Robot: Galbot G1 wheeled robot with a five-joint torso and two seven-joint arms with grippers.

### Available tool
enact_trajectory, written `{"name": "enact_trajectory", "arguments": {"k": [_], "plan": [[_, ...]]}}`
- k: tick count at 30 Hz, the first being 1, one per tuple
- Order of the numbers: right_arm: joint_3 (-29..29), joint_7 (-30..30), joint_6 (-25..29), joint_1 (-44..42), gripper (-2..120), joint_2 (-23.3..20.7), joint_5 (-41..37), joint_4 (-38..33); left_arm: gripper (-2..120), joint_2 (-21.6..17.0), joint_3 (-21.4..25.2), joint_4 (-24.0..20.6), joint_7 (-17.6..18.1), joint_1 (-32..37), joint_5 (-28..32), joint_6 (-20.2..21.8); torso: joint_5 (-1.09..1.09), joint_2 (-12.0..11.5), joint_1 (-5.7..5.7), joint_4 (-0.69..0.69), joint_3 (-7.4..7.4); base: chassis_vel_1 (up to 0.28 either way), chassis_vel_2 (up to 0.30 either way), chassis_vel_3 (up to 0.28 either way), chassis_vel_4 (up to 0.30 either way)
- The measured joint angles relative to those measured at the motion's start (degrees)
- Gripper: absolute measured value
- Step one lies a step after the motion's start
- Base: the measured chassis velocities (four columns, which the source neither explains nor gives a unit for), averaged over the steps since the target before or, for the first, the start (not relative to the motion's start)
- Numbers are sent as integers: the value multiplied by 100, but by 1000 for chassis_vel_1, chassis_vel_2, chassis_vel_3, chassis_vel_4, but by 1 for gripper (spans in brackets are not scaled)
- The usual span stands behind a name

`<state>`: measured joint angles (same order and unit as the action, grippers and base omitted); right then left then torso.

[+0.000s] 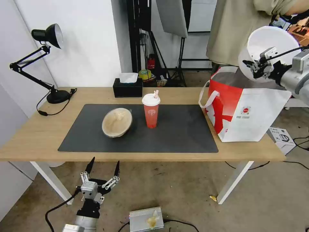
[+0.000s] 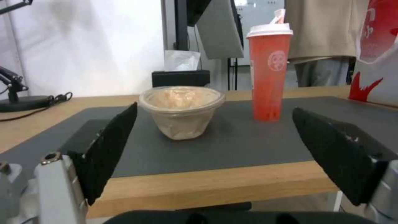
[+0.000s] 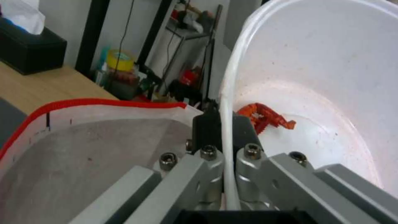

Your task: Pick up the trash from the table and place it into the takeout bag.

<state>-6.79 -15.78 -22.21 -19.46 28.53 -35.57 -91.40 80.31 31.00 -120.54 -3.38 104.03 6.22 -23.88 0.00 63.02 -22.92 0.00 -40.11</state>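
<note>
We see the right hand (image 1: 257,66) pinching the white bowl's (image 1: 273,43) rim, tilted above the open takeout bag (image 1: 251,112). Not yet dropped. Paper bowl (image 1: 117,122) and drink cup (image 1: 151,111) wait on the counter (image 1: 32,135). Left hand (image 1: 103,167) spread open, below the counter edge.

Light-wood counter (image 1: 29,141) on white legs. Dark grey mat (image 1: 180,135) lies across its middle. On the mat: tan paper bowl (image 1: 117,122), tilted, and red lidded cup (image 1: 151,111), upright just beside it. Off the mat: black lamp base (image 1: 58,96) far left, black tissue box (image 1: 127,87) at the back edge, red-and-white takeout bag (image 1: 248,112) at the right end.
</note>
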Motion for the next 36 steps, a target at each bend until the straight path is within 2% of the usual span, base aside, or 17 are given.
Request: {"name": "enact_trajectory", "arguments": {"k": [17,34,36], "plan": [[87,-12,99,49,0,435,228,391,100,40,-1,103,-14,-12,2,-11,0,0,0,0,0,0,0,0,0],[50,-52,174,-93,0,507,327,502,100,71,-38,205,-31,-40,-26,-21,0,0,0,0,0,0,0,0,0],[46,-52,192,-96,9,526,336,539,100,69,-41,221,-38,-48,-28,-21,0,0,0,0,0,0,0,0,0]]}}
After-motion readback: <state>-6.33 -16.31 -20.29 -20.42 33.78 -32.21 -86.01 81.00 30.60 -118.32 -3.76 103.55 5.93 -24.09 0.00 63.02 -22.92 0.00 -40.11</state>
